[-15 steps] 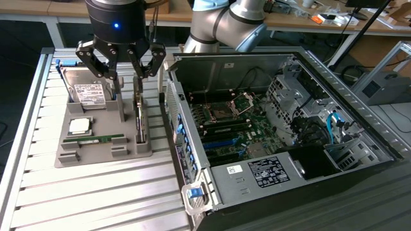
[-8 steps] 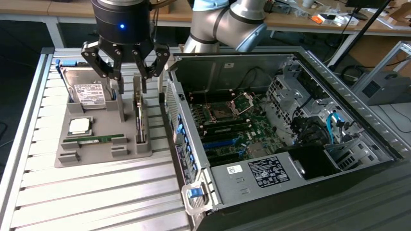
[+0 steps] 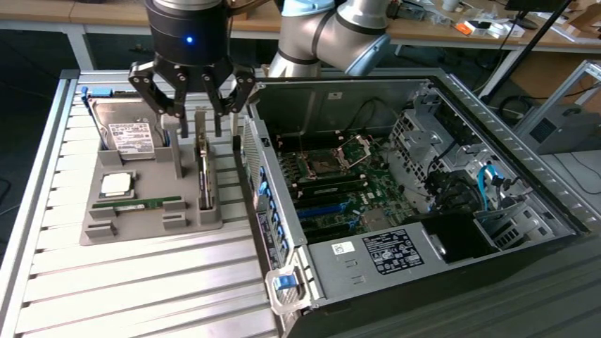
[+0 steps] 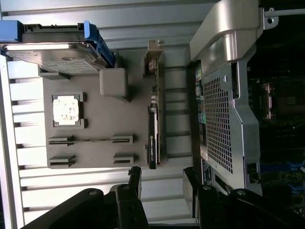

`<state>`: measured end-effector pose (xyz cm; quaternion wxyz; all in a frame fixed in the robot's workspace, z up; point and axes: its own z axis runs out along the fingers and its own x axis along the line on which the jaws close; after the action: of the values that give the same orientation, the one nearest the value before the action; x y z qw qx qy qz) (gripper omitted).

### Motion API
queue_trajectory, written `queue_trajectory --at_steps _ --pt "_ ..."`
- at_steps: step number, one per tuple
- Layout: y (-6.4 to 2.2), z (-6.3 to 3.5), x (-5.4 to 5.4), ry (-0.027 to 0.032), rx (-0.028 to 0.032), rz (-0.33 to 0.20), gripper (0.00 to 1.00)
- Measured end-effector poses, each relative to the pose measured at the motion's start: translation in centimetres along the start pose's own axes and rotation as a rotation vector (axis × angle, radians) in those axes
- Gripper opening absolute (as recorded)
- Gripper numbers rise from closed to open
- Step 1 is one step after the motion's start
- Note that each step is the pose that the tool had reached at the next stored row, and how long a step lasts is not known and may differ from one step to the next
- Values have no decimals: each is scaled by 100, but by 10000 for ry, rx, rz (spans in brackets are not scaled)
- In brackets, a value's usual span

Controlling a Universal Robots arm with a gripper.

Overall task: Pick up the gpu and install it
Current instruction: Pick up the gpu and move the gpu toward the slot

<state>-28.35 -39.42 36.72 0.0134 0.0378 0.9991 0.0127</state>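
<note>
My gripper (image 3: 197, 120) hangs above the grey tray (image 3: 141, 229). Its fingers (image 4: 135, 181) are spread apart and hold nothing. The gpu (image 3: 205, 172) stands on its thin edge in a slot along the tray's edge nearest the open computer case (image 3: 395, 176). It is below me and I am not touching it.

Its long axis runs along that edge of the tray. The silver bracket is at the end toward the corner where the hard drive (image 3: 127, 134) leans.

In the wrist view the card is a narrow dark strip seen edge-on. It lines up with the gap between my fingers, though nearer one finger than the other. My fingers open across the card's thin side, not along its length. I judge I am roughly over its line but well above it.

The processor (image 3: 117, 184) lies flat and the memory stick (image 3: 141, 204) stands on its thin edge in the tray on the side away from the case. The tray itself rests on the slatted worktop (image 3: 141, 296).
</note>
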Motion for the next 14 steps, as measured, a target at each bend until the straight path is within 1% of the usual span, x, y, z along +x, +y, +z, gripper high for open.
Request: queue_trajectory --at_steps 11,14 --pt "21 18 -57 -4 54 -2 48" --pt "33 27 -87 -6 83 -3 48"
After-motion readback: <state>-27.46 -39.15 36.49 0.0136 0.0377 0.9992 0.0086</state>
